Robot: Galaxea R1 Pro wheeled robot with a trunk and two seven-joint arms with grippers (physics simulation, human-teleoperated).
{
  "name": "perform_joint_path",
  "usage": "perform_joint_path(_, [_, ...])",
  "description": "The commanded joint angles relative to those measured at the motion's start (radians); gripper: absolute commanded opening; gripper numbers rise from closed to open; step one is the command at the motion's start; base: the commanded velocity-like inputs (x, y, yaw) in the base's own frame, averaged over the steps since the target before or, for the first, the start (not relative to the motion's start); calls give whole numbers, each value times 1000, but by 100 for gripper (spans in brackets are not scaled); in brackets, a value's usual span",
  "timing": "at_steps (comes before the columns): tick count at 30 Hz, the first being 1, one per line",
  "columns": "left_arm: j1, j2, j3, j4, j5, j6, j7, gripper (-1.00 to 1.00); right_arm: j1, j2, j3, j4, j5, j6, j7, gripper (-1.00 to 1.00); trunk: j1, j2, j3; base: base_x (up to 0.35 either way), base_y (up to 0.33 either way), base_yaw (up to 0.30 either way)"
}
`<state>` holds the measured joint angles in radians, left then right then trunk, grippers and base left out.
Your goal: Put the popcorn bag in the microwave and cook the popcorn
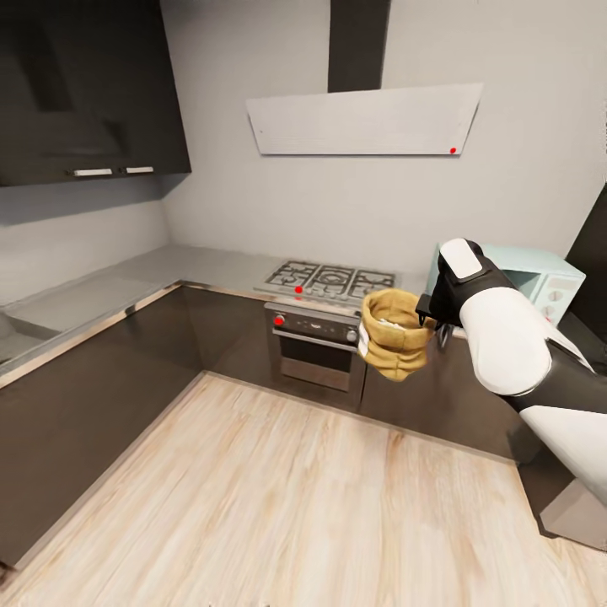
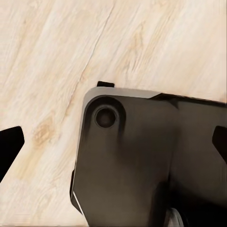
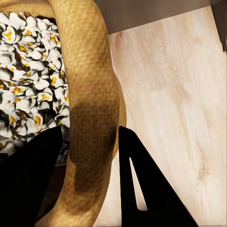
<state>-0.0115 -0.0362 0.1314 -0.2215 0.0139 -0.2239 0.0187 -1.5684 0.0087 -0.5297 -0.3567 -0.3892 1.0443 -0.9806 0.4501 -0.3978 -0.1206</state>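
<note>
My right gripper [image 1: 427, 319] is shut on the rolled rim of the golden-brown popcorn bag [image 1: 393, 335] and holds it in the air in front of the oven. In the right wrist view the two dark fingers [image 3: 142, 184] pinch the bag's wall [image 3: 90, 94], one inside and one outside. White-and-yellow popcorn [image 3: 28, 71] fills the bag. The pale mint-blue microwave [image 1: 550, 282] stands on the grey countertop [image 1: 169, 270] behind my right arm, its door partly hidden. My left gripper [image 2: 113, 142] hangs open over the robot's dark base [image 2: 132, 161] and the wood floor.
A gas hob [image 1: 333, 280] with black grates sits above a steel oven [image 1: 316, 346] with a red knob, just left of the bag. A range hood [image 1: 362, 122] hangs on the wall and dark upper cabinets [image 1: 84, 93] at left. Pale plank floor [image 1: 278, 506] lies open in front.
</note>
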Motion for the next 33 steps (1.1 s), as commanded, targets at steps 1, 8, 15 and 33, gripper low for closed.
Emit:
perform_joint_path(1, [-1,-1,2,1,1,-3,1,100,-1,1,-1,-2,-10,3,-10,-100,0,-2,-2,-340,191,0])
perform_joint_path(8, [-1,-1,2,1,1,-3,1,100,-1,1,-2,-2,-10,3,-10,-100,0,-2,-2,-339,192,0])
perform_joint_path(15, [-1,-2,1,1,1,-3,1,100,-1,1,-2,-2,-10,3,-10,-100,0,-2,-2,-342,77,0])
perform_joint_path(33, [0,-4,0,1,1,-3,2,100,-1,1,-1,-2,-10,3,-10,-100,0,-2,-2,-344,-59,0])
